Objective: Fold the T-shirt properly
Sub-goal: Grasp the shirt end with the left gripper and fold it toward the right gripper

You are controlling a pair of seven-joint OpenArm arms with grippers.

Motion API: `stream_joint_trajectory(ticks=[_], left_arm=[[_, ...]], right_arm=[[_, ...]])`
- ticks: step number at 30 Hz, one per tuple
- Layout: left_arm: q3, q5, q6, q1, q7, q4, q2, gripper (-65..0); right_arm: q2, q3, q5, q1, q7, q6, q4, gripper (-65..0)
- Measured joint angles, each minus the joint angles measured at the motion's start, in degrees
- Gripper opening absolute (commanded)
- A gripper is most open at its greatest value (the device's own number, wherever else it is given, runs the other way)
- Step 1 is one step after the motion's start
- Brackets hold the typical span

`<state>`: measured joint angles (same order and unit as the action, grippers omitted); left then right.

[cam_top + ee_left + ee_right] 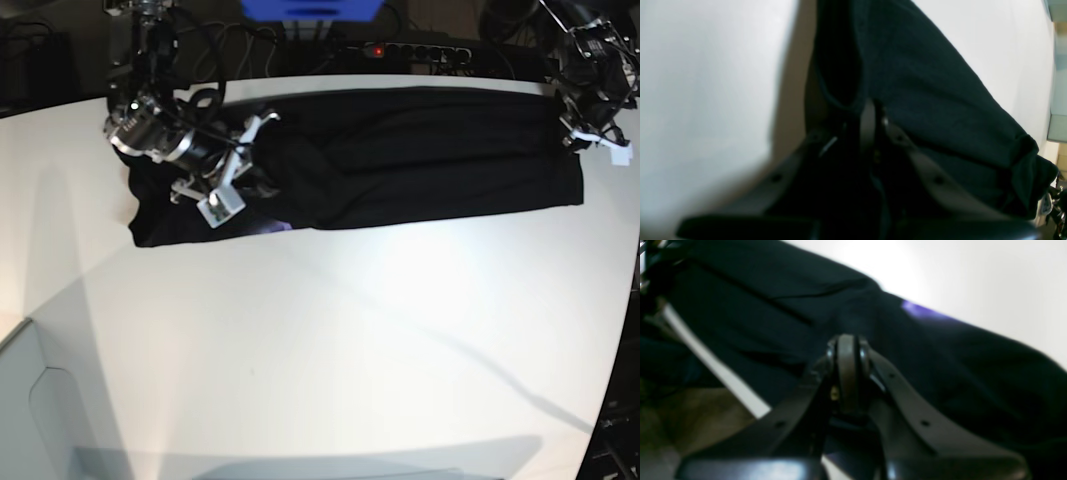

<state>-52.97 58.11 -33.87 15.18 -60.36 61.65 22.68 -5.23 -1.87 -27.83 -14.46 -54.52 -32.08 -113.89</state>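
The black T-shirt (400, 155) lies stretched along the far side of the white desk (350, 340). The right hand (848, 343) is shut and empty above its cloth; the left hand (870, 110) pinches its opposite end

Black T-shirt (420, 150) with purple patch on white table (330, 340)

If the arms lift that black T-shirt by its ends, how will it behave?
The T-shirt is probably floppy: it lies creased and bunched beside the right gripper, so its middle would likely sag. It looks thin and likely light. Pushed across the table, it would probably wrinkle rather than slide whole.
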Motion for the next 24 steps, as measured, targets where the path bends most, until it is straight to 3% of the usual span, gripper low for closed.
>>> stream_joint_trajectory(ticks=[3, 8, 11, 18, 24], left_arm=[[0.3, -1.8, 0.9, 0.4, -1.7, 4.6, -0.7, -64.9], [0.7, 3.5, 0.4, 1.2, -2.4, 13.9, -3.7, -64.9], [0.4, 6.2, 0.5, 1.1, -4.9, 17.7, -4.1, -64.9], [0.4, 6.9, 0.9, -1.9, -14.0, 27.3, -9.8, -65.0], [11.4, 6.4, 1.0, -2.6, -15.7, 30.7, -11.9, -65.0]], right_arm=[[0.2, 4.1, -0.3, 0.6, 0.5, 0.0, 0.0, -65.0], [0.3, 12.5, -0.2, 0.4, 0.0, 0.0, 0.2, -65.0], [0.2, 17.0, -0.2, 0.4, 0.1, 0.0, 1.7, -65.0], [0.3, 24.9, 0.0, 0.4, 0.2, 0.0, 8.6, -65.0], [0.5, 25.4, 0.0, -1.2, 0.5, 0.0, 9.1, -65.0]])
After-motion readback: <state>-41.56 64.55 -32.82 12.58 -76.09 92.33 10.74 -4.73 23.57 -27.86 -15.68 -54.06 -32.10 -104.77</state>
